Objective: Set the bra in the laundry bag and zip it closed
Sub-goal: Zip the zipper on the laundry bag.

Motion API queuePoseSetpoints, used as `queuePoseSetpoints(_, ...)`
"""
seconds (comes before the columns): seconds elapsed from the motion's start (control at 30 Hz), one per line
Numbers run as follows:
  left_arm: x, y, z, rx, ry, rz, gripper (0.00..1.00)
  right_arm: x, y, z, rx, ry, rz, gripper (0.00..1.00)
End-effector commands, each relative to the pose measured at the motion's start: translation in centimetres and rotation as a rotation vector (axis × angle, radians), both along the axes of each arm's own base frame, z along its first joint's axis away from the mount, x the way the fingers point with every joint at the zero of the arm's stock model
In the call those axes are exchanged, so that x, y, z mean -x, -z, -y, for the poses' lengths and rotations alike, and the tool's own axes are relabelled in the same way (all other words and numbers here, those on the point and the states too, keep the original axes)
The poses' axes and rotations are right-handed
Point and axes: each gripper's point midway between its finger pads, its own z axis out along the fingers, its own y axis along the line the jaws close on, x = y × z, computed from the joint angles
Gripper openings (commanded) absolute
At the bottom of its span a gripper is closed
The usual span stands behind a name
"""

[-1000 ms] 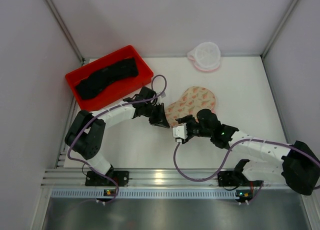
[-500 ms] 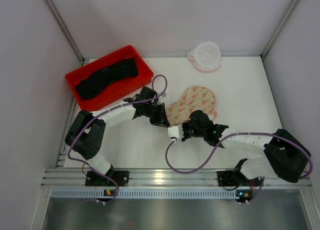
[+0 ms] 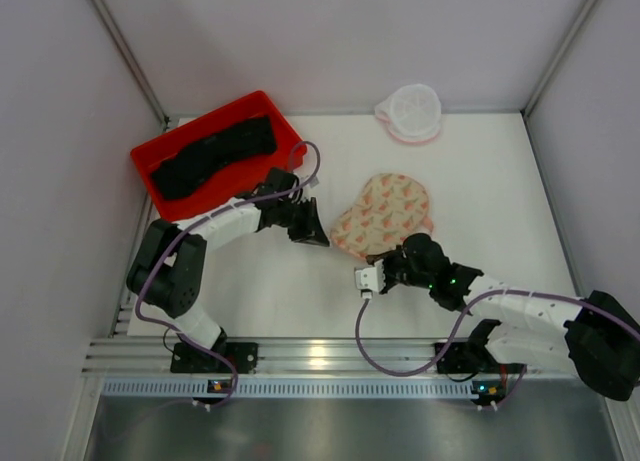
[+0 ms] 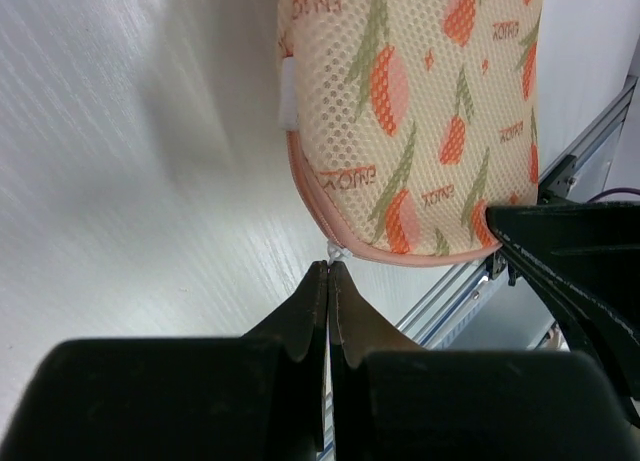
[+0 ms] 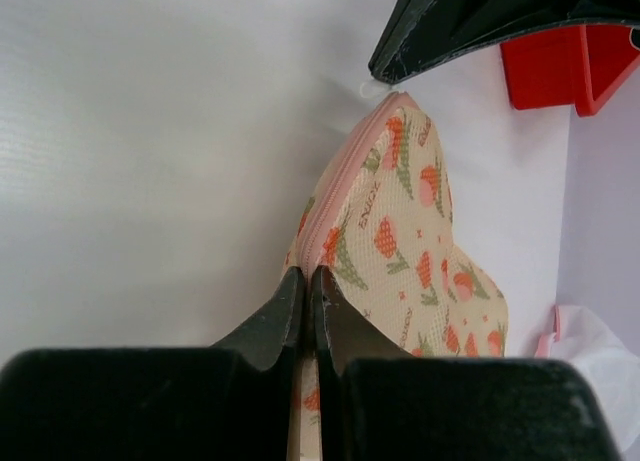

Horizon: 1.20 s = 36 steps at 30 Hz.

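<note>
Left fingers (image 4: 298, 319) pressed together, tips at peach pouch (image 4: 420, 111) pull; right fingers (image 5: 268, 329) pinched shut on its pink trim. Bra (image 3: 210, 156) lies in red bin (image 3: 296, 141), laundry bag (image 3: 410, 111), the peach pouch, between the grippers. Bagging and zipping both outstanding.

The left wrist view's top edge crops the peach flower-printed mesh pouch (image 4: 420, 111). The right wrist view's edge crops the red plastic bin (image 5: 545, 71) and white mesh item.
</note>
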Motion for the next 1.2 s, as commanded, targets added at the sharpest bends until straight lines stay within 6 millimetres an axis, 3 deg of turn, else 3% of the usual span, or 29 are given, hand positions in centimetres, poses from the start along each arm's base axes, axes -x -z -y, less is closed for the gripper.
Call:
queuePoseSetpoints(0.0,-0.6,-1.3,-0.1,0.025,0.023,0.086,0.0,-0.6,-0.2,1.1,0.007,-0.008,0.059,0.0)
queuePoseSetpoints(0.13,0.4,-2.0,0.7,0.044,0.063,0.099,0.0,-2.3,-0.3,2.4,0.023,0.054,0.067,0.22)
queuePoseSetpoints(0.27,2.6,-2.1,2.7,0.073,0.109,0.071,0.0,-4.4,-0.9,4.0,0.025,0.111,0.086,0.47)
queuePoseSetpoints(0.37,3.6,-2.2,4.4,0.099,0.128,0.061,0.0,-5.4,-2.1,4.2,-0.013,0.186,0.018,0.49)
queuePoseSetpoints(0.4,3.6,-2.5,5.1,0.119,0.131,0.073,0.0,-5.7,-4.3,3.3,-0.062,0.176,0.009,0.5)
queuePoseSetpoints(0.5,3.7,-2.7,6.3,0.135,0.132,0.049,0.0,-4.4,-6.6,2.0,-0.129,0.14,-0.032,0.54)
queuePoseSetpoints(0.67,2.9,-3.4,7.1,0.153,0.125,0.054,0.0,-0.5,-5.0,0.2,-0.069,-0.009,-0.062,0.63)
queuePoseSetpoints(0.77,2.9,-3.6,7.1,0.159,0.119,0.049,0.0,0.4,-3.6,-0.1,-0.03,-0.048,-0.074,0.64)
queuePoseSetpoints(0.97,3.3,-3.3,6.7,0.151,0.12,0.052,0.0,-0.3,-1.8,0.5,0.04,-0.024,-0.07,0.65)
queuePoseSetpoints(1.17,3.5,-3.3,6.7,0.159,0.122,0.037,0.0,-0.7,-1.7,-1.1,0.013,-0.036,-0.076,0.65)
